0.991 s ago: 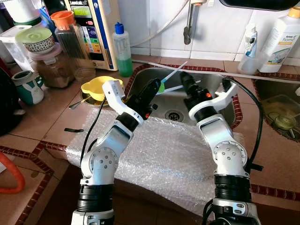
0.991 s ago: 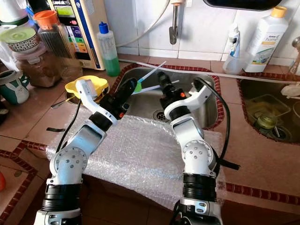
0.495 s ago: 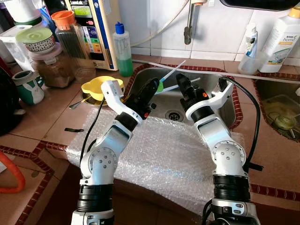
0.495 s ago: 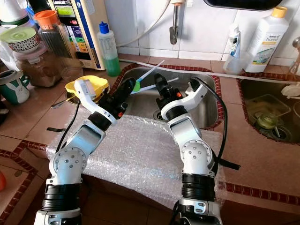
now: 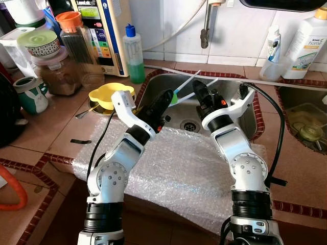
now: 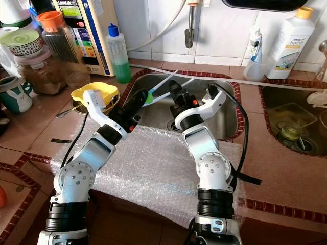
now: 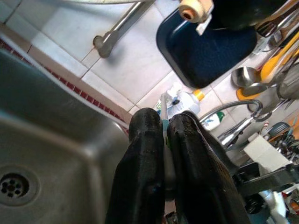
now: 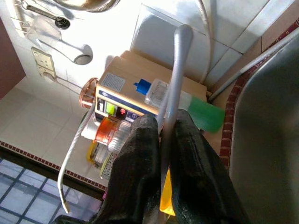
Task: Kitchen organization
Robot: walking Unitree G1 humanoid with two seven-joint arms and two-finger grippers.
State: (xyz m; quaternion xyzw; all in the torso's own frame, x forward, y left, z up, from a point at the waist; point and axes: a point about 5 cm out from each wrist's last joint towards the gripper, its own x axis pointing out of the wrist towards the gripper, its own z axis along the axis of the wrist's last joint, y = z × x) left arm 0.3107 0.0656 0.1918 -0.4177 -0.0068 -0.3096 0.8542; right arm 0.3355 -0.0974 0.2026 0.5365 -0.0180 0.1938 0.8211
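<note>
Left gripper (image 5: 166, 97): fingers (image 7: 145, 163) pinched together on a slim pale stick with a green tip (image 5: 183, 84), seen in the left wrist view as a thin pale shaft caught between the two pads. Stick angled up and away over the back-left part of the steel sink (image 5: 235, 109), green part just past the fingertips.

Right gripper (image 5: 196, 92): fingers (image 8: 140, 154) clamped on a thin grey-white rod (image 8: 174, 79), shaft running out between the pads toward the back wall. Rod held above the sink basin, roughly parallel to the green-tipped stick; the two just beside each other, contact between them not resolvable.

Outward: both arms reaching across a sheet of clear bubble wrap (image 5: 189, 173) spread over the tiled tabletop (image 5: 51, 132) and the sink's front edge. Drain (image 5: 189, 125) beneath and between the two grippers. Yellow plastic bowl (image 5: 104, 95) just left of the left forearm. Green liquid bottle with blue cap (image 5: 134, 53) at the sink's back-left corner. White detergent bottle (image 5: 306, 41) at the far right against the wall.

Step in hand, judged: both utensils lifted from the sink, carried in mid-air, not yet set down. Destination not evident.

Next move, judged: carry each stick clear of the sink rim to a resting place, long ends kept off the tap (image 5: 205, 23) and bottles, fingers released only once supported.
</note>
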